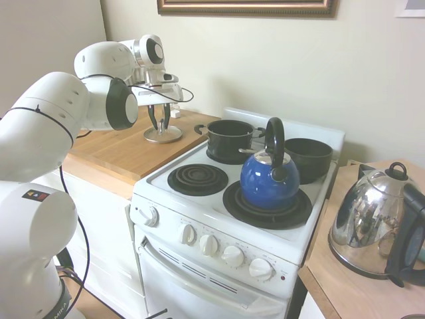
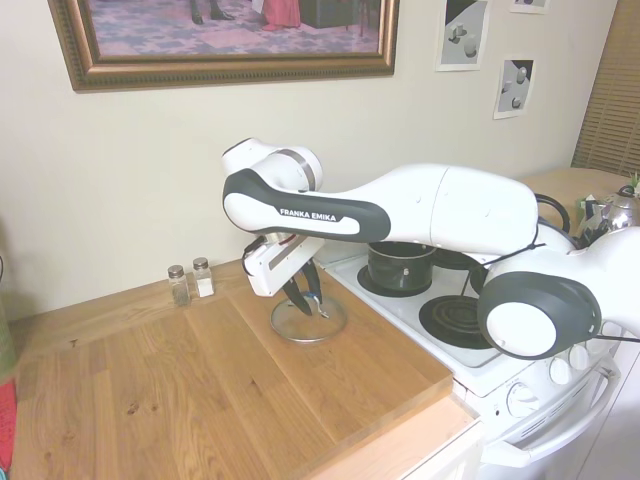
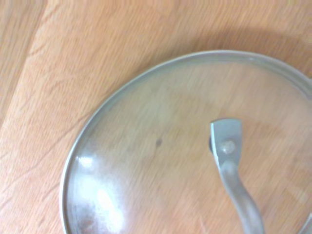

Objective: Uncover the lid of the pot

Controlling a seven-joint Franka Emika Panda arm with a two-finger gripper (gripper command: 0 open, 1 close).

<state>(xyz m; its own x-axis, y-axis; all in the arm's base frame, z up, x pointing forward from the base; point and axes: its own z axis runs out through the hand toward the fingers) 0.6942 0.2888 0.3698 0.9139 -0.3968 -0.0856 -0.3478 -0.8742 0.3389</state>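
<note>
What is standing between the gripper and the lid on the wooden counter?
Nothing visible. The gripper is directly above the lid, fingers around its loop handle. The lid lies flat on the counter.

The arm (image 2: pixel 440 205) is glossy white with rounded shells and black rings at its joints. A black band reads "FRANKA EMIKA" in white. The gripper (image 2: pixel 305 293) has 2 dark fingers below a white body.

A blue kettle (image 1: pixel 269 178) sits on the front burner of the white stove (image 1: pixel 199 249), a dark pot with a side handle (image 1: pixel 229 139) behind it, a chrome electric kettle (image 1: pixel 375 222) alongside, and salt and pepper shakers (image 2: pixel 190 282) against the wall on the wooden counter (image 2: pixel 200 400).
</note>
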